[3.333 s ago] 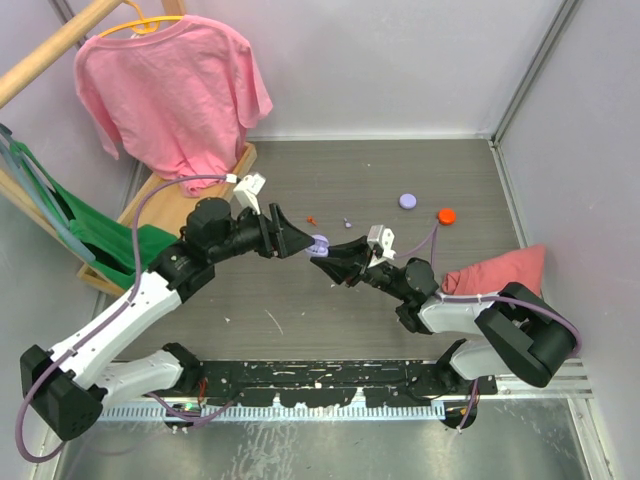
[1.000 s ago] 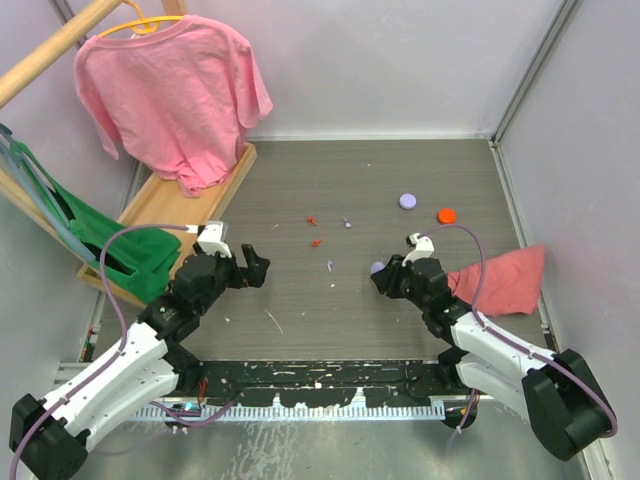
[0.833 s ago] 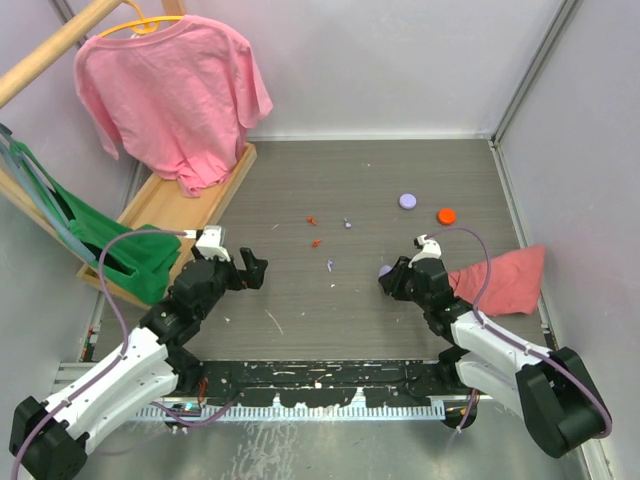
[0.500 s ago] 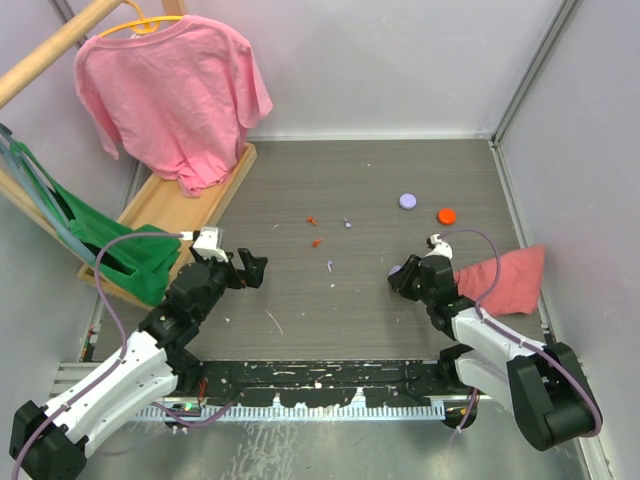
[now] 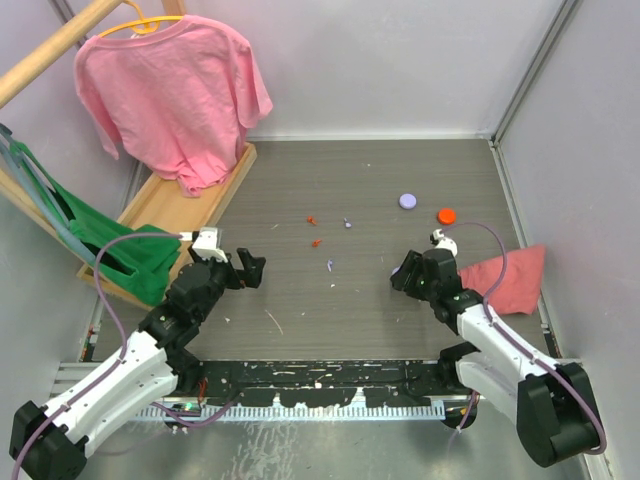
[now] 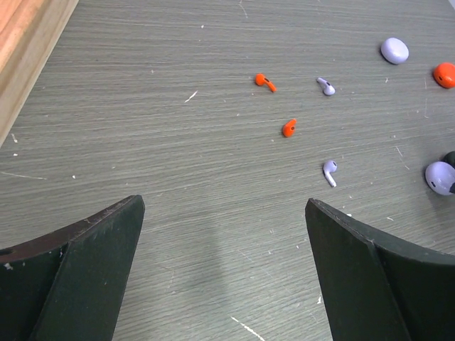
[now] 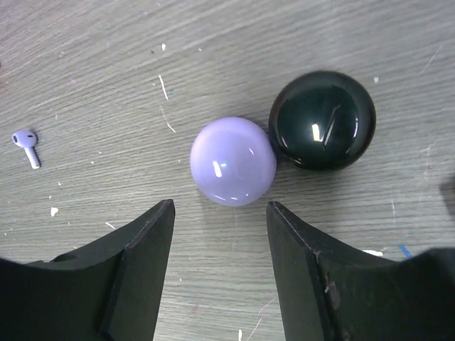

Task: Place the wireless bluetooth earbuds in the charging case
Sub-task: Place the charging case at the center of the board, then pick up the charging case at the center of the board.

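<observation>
Currently the right gripper (image 7: 219, 220) is hanging with its jaws parted and nothing between them. It is sitting just short of the black charging case (image 7: 322, 119), which is lying closed and is touching a lilac case (image 7: 233, 161) on one side. That contact is making the main hazard. The lilac case is lying more squarely ahead of the jaws than the black one, so a straight advance is likely ending on the wrong puck, or shoving both so the glossy black case is skidding away. A pinch across the pair is also risking the rounded black case squirting out sideways. The left gripper (image 6: 224, 204) is standing wide open and empty, well apart from the black case. It is looking over lilac and orange earbuds (image 6: 288, 128) scattered farther from that case than the lilac puck. One lilac earbud (image 7: 26, 145) is lying beyond the lilac case, on the side away from the black case. The black earbuds are not showing in any view that I can make out, so picking a coloured bud by mistake is a real danger.
</observation>
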Controlling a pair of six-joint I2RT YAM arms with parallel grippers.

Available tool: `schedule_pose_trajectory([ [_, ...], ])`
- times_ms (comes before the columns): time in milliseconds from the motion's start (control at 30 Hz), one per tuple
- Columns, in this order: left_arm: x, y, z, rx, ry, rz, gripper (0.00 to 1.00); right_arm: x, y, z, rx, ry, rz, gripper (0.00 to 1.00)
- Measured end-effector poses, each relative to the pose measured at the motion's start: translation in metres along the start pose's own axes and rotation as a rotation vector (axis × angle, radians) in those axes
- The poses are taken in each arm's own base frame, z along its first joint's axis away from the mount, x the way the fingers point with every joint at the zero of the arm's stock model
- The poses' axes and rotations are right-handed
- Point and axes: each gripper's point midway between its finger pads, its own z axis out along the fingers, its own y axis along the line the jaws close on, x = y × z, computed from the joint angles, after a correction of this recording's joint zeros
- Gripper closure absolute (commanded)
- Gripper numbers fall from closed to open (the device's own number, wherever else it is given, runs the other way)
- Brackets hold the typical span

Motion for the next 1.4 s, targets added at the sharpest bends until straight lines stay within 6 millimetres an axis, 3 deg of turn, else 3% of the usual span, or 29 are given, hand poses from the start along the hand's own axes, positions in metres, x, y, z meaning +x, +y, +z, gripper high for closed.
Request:
schedule_pose_trajectory([
  [100,0.001,0.002,-0.001,-0.011,0.001,0.001,0.02,-0.012,0.006,-0.006,0.004,-0.003,-0.037,0.37],
  [233,0.002,0.004,-0.001,-0.022,0.007,0.003,0.02,-0.041,0.020,-0.010,-0.004,-0.050,-0.104,0.32],
  [400,0.007,0.007,0.001,-0.040,0.032,0.009,0.02,-0.070,0.026,0.001,0.039,-0.082,-0.183,0.22],
  [800,0.009,0.012,0.000,-0.071,0.053,0.006,0.02,-0.159,0.014,0.067,0.209,-0.223,-0.195,0.20],
  [1133,0.005,0.015,-0.001,-0.094,0.032,-0.020,0.02,-0.180,-0.002,0.138,0.289,-0.235,-0.164,0.22],
  [1400,0.010,0.017,0.000,-0.105,0.052,-0.013,0.02,-0.206,0.000,0.167,0.257,-0.236,-0.165,0.23],
])
